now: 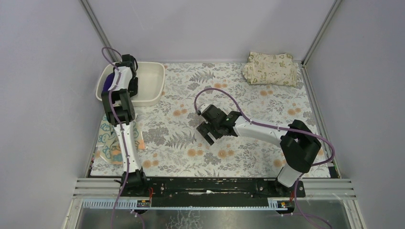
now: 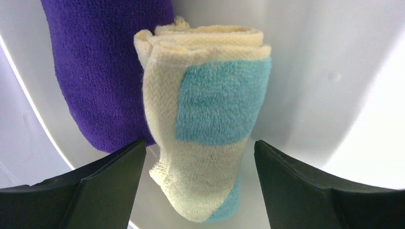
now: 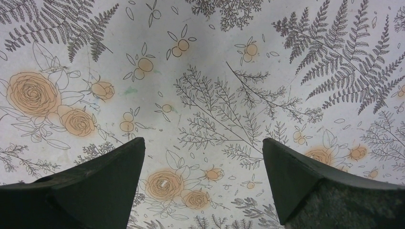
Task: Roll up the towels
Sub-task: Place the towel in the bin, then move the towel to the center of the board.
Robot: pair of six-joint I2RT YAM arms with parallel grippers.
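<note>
Left pincer (image 2: pixel 199 143) spread beside the rolled yellow towel (image 2: pixel 205 95) in the basin (image 1: pixel 152 82); right pincer (image 3: pixel 203 140) spread; teal towel (image 1: pixel 107 145), lower left, likely next.

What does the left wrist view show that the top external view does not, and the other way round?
Only the left wrist view: the rolled pale yellow towel with teal patches, lying in the tub between the fingers of the open left gripper, apparently not touched by them. Only the top view: the open right gripper over the floral table cover, the beige leaf-printed folded cloth at the far right corner, and the teal swirl towel lying flat at the cover's left edge. Both: the dark purple towel and the white tub.
</note>
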